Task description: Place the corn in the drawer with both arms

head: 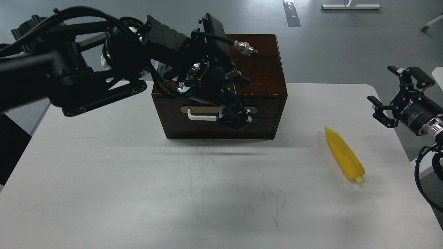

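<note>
The left gripper (235, 116) hangs at the front of the drawer (221, 111), its jaws overlapping the white bar handle (200, 117) at its right end in my view. The fingers there are dark and bunched against the dark wood, so I cannot tell whether the jaws are pressed on the handle or not. Behind the jaws runs the brass-coloured plate (200, 109), and the handle stretches away to their left. The drawer front sits flush in the dark-brown cabinet (266, 74) (no pale interior shows). A silver cable connector (246, 48) juts from the left arm's wrist above the cabinet top.

The right gripper (398, 95) hovers off the right edge of the bench (138, 180), its jaws spread wide with nothing between them. White lettering on its black body reads ROBOTIQ, seen turned and partly foreshortened, and a silver ring follows behind it.

The corn (344, 153) lies on the bench below and to the left of the right jaws, well apart from them, and far to the right of the left jaws. Its pointed tip aims toward the cabinet side; its blunt stub end faces the near edge. It touches neither gripper nor cabinet.

Faint dark scuff marks (270, 197) streak the white bench surface nearer the viewer than either set of jaws.
</note>
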Controlling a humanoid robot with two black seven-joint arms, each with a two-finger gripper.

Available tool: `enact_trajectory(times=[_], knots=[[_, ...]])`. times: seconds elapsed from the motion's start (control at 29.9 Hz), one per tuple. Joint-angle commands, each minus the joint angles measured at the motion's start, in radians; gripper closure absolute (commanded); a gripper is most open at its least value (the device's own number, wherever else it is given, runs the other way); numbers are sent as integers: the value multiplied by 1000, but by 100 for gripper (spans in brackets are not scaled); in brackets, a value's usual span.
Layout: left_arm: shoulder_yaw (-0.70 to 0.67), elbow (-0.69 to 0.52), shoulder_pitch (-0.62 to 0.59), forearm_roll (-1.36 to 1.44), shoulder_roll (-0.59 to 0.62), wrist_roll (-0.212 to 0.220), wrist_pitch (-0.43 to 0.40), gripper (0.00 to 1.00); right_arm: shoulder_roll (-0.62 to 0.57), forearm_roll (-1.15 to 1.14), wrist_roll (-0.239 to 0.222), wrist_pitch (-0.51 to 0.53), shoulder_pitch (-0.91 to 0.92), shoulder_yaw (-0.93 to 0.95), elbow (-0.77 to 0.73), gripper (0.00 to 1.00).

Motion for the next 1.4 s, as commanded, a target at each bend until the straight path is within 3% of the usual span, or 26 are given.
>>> enact_trajectory(times=[0.0,0.6,1.37], knots=[[43,30,-1,56,-32,0,0,2,2,0,0,0,0,0,0,0],[166,110,8,120,-88,0,0,2,0,-1,0,0,0,1,0,0],[175,143,44,123,-95,0,0,2,0,0,0,0,-1,1,0,0]])
